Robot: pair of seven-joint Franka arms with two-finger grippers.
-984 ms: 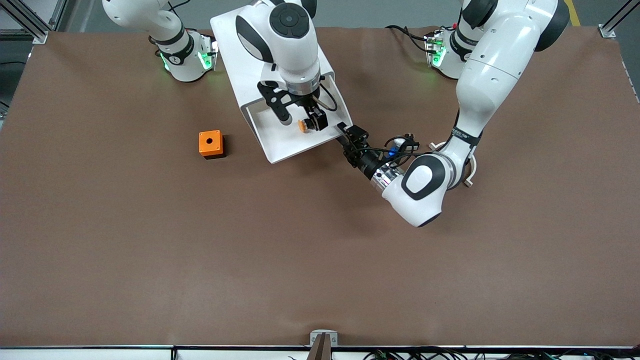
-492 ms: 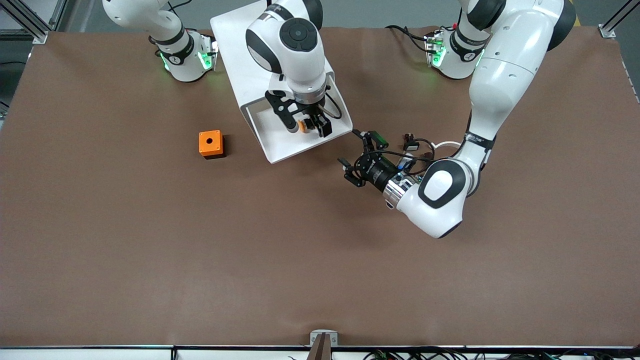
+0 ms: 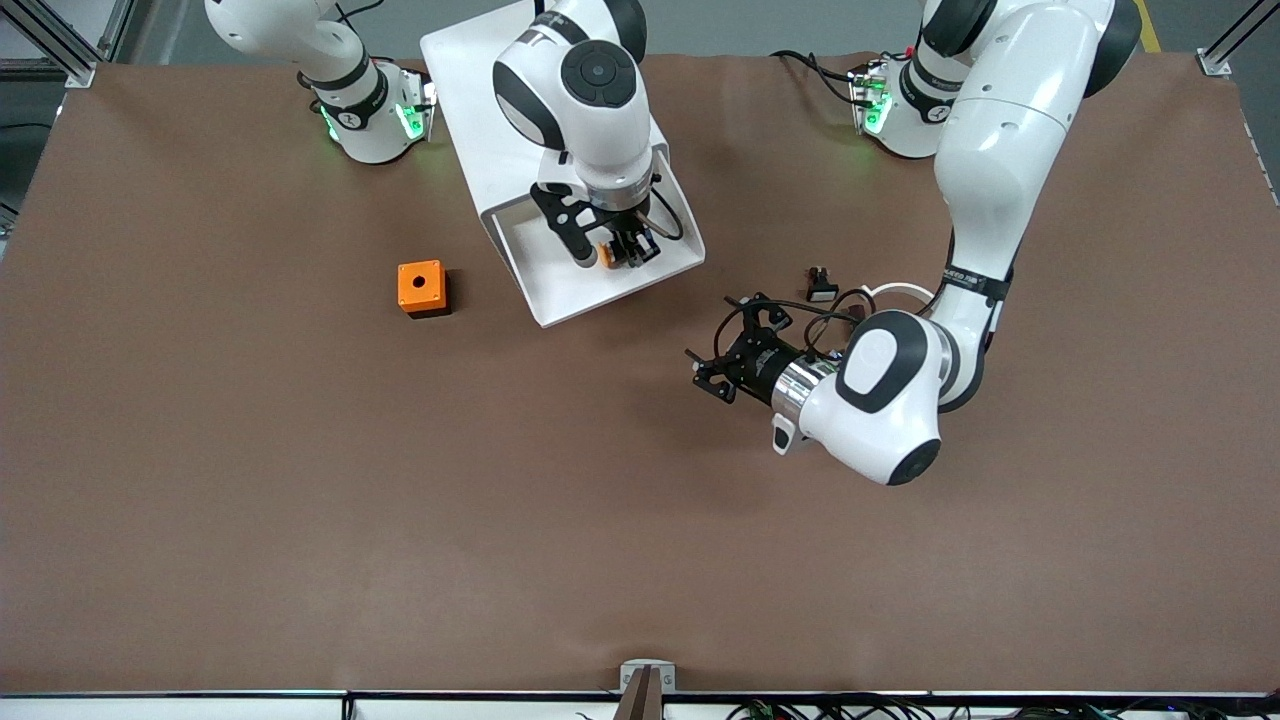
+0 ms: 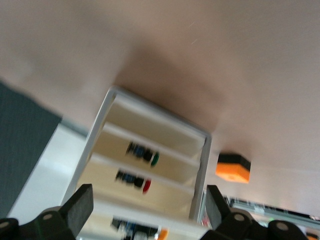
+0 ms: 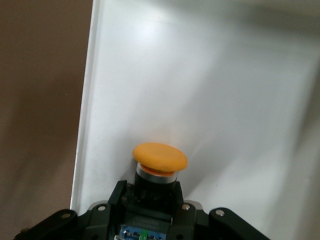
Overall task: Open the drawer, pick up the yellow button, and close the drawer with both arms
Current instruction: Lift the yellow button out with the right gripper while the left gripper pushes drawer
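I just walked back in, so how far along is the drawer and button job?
Done: the drawer is pulled open. In hand: the right end effector is shut on the button inside the drawer. The left end effector, open, hangs over the table beside the drawer. Left: lifting the button out and closing the drawer.

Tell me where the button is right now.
The button sits in the open drawer, clamped by the right pincer, on the left arm's side of the orange cube.
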